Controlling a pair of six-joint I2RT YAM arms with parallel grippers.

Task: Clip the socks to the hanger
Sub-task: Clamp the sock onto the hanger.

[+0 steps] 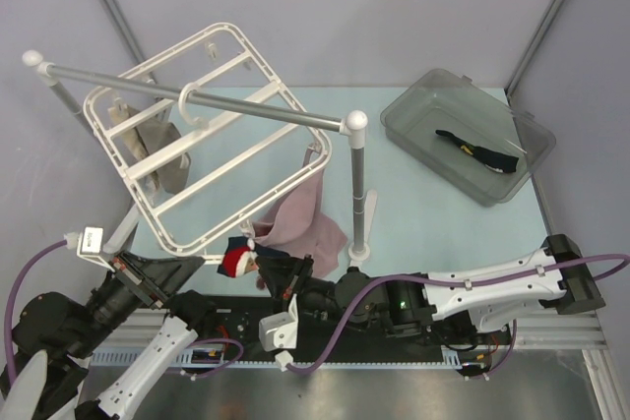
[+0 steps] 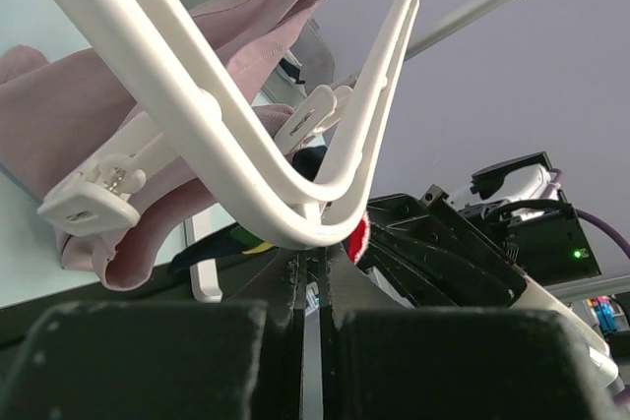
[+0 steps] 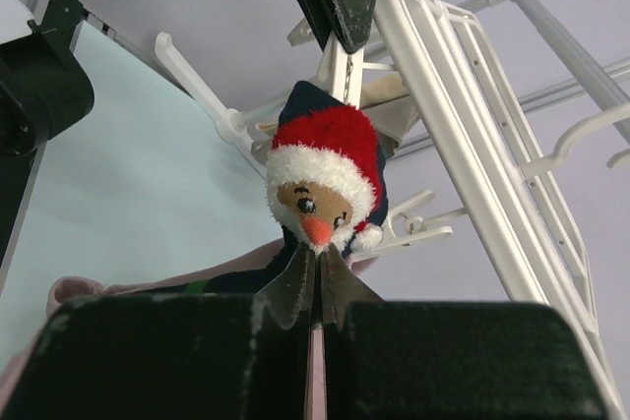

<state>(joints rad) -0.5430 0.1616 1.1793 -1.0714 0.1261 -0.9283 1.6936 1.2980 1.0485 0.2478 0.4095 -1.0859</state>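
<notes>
Closest in, the left fingers (image 2: pixel 303 280) are pressed together on the near corner of the hanger (image 2: pixel 187 105). A thin stub under the white rim sits between their tips. Just beside them to the right, the right fingers (image 3: pixel 307 287) are closed on the upper part of a sock (image 3: pixel 325 169), holding it upright just under that same corner. The sock is dark navy with a Santa face, a red fluffy cap, a white trim and an orange nose. From the right wrist view the tips of the left fingers come down to a point right above the cap, with a thin white strip of the hanger between them. The hanger itself hangs tilted by its hook from a silver rail (image 1: pixel 276 110), with its near corner low and its far side raised. A pink cloth (image 1: pixel 307 209) is clipped to its right edge and drapes down onto the pale blue surface (image 1: pixel 433 233), just behind the held sock. A beige cloth (image 1: pixel 148 140) hangs on the left side of the frame. Farther back on the right, well apart from the hanger, is a clear grey bin (image 1: pixel 409 95). A second sock (image 1: pixel 477 152), dark with a yellow band, lies flat inside it.
</notes>
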